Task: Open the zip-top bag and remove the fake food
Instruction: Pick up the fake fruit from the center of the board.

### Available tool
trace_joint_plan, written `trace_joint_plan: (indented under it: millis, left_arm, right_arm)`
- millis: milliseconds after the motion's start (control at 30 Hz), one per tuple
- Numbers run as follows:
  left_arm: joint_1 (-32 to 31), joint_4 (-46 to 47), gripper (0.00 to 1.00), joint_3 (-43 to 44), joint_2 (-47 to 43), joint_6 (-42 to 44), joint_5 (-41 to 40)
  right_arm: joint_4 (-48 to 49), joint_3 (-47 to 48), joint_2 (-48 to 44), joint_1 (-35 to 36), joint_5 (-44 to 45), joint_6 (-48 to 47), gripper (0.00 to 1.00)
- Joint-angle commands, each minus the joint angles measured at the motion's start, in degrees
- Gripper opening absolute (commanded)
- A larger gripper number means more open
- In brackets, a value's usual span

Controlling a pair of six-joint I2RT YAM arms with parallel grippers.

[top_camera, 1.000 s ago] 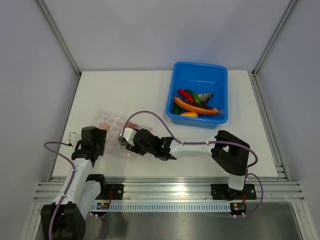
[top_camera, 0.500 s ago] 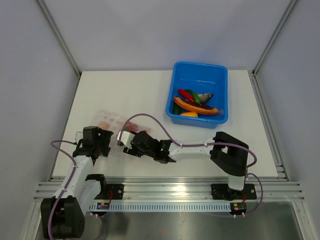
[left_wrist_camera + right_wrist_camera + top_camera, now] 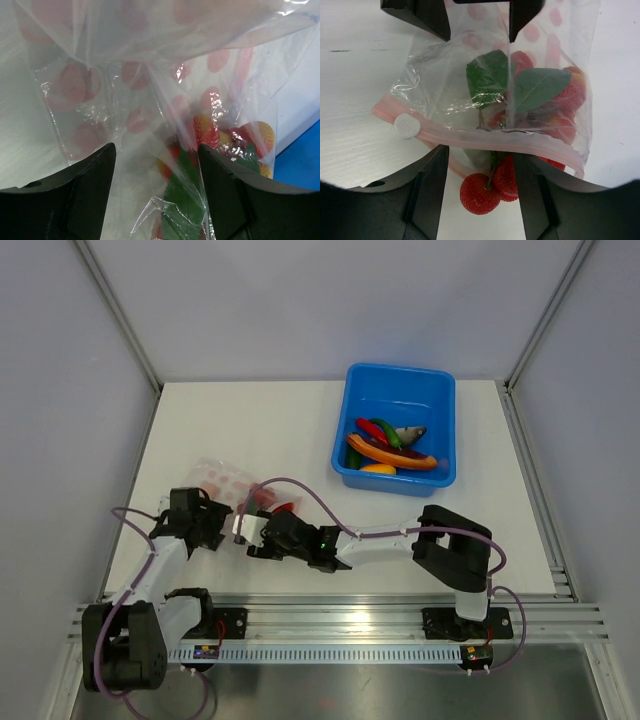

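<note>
I've got both grippers closer together than a second ago, meeting over the bag at the near-left of the table. The left gripper has slid right. Its jaws stand apart with loose film from the bag's far end between them, nothing clenched. The right gripper is released too, its fingers straddling the pink zipper edge. New since then: red berries poke out of the mouth, their leaves inside. The other fake food lies in the blue tub, unmoved.
</note>
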Motion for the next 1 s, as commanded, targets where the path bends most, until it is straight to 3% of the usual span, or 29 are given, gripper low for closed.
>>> trace_joint_plan:
  millis: [0,167,367,500,767,967]
  left_arm:
    - [-0.2,0.6,0.70,3.8,3.8,4.7,3.0]
    - [-0.2,0.4,0.69,5.7,7.7,6.9,5.8]
    - [-0.2,0.8,0.69,5.4,7.6,6.8,5.8]
    - [-0.2,0.0,0.69,5.4,6.7,6.3,4.2]
    - [-0.1,6.8,0.69,-0.7,4.7,-2.3,5.8]
    - [0.2,5.3,0.69,0.2,4.8,-2.7,2.8]
  right_arm:
    - [5.2,-0.7,1.3,0.6,-2.6,-4.5,0.61]
    - [6.0,-1.1,1.8,0.6,-2.2,-6.3,0.59]
    - [7.9,-1.5,1.7,0.6,-0.2,-6.0,0.31]
    - [9.1,-2.7,0.6,0.5,-0.4,-6.0,0.02]
    - [9.8,-5.6,-2.9,0.6,-0.2,-5.5,0.00]
    - [12.6,-9.2,-6.5,0.6,-0.1,-4.7,0.00]
